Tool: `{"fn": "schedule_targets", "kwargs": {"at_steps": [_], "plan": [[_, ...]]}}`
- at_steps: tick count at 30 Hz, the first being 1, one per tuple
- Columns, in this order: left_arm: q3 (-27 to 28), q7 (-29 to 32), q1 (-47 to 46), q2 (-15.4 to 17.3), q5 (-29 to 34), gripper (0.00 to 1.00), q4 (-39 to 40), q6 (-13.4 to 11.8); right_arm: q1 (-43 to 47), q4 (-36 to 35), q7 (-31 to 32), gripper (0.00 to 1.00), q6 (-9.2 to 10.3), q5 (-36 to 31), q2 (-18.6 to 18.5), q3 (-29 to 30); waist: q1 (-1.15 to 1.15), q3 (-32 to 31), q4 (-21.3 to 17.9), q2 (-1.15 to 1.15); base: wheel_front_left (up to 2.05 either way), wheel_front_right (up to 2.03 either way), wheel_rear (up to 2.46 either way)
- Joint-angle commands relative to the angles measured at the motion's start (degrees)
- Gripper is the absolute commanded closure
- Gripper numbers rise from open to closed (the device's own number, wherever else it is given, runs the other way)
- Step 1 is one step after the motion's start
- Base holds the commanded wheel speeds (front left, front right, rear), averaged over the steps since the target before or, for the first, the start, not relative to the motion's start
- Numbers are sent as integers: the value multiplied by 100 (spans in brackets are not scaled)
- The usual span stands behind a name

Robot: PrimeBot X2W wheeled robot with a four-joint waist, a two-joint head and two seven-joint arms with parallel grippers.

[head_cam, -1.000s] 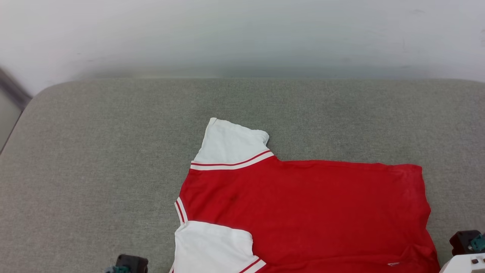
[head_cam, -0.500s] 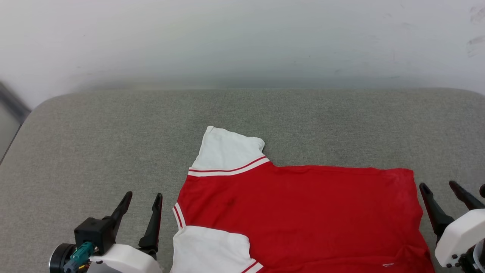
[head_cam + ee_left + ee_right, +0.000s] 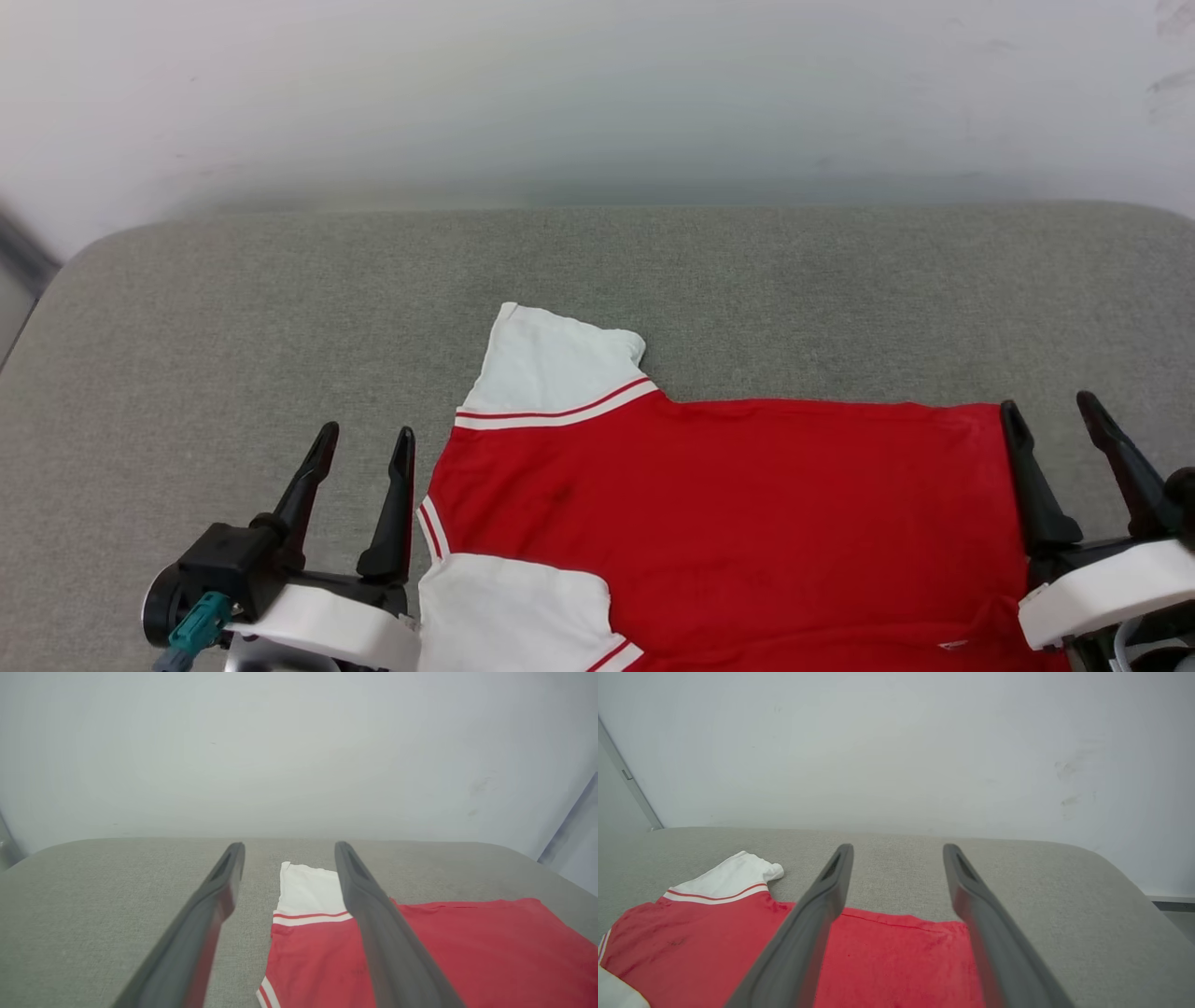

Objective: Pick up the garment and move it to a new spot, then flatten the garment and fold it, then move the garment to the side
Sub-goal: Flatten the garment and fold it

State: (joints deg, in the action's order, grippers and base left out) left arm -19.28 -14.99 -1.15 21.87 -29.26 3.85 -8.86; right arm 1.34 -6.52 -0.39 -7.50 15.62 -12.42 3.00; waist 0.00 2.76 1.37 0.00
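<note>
A grey padded surface [image 3: 233, 308] runs up to a pale wall [image 3: 597, 93], and our red shirt [image 3: 747, 523] is spread flat on it.
The shirt fills the lower middle and lower right of the head view, with one white sleeve [image 3: 560, 364] pointing up the frame. Our left gripper [image 3: 367, 430], at lower left, sits just beside the shirt's left edge with its fingers spread and empty. Our right gripper [image 3: 1047, 402], at lower right, is spread and empty at the shirt's right edge.
</note>
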Motion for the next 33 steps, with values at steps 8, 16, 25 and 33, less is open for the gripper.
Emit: {"fn": "schedule_targets", "kwargs": {"at_steps": [8,16,25,33], "plan": [[271,-20,-263,-313,481,0,-312,582,-215,193,-268,0,2,-186,193,-163,0,343,-226,0,0,0,0],[214,823,-1725,217,347,0,-826,1259,-533,202,-269,0,2,-132,373,-172,0,995,-632,0,0,0,0],[-15,3732,-3835,1069,-631,0,-1483,1597,-877,262,-404,0,2,-36,542,-334,0,1845,-1210,0,0,0,0],[-54,6040,-4884,1573,-1291,0,-2128,1488,-1055,473,-583,0,2,80,664,-475,0,2313,-1620,0,0,0,0]]}}
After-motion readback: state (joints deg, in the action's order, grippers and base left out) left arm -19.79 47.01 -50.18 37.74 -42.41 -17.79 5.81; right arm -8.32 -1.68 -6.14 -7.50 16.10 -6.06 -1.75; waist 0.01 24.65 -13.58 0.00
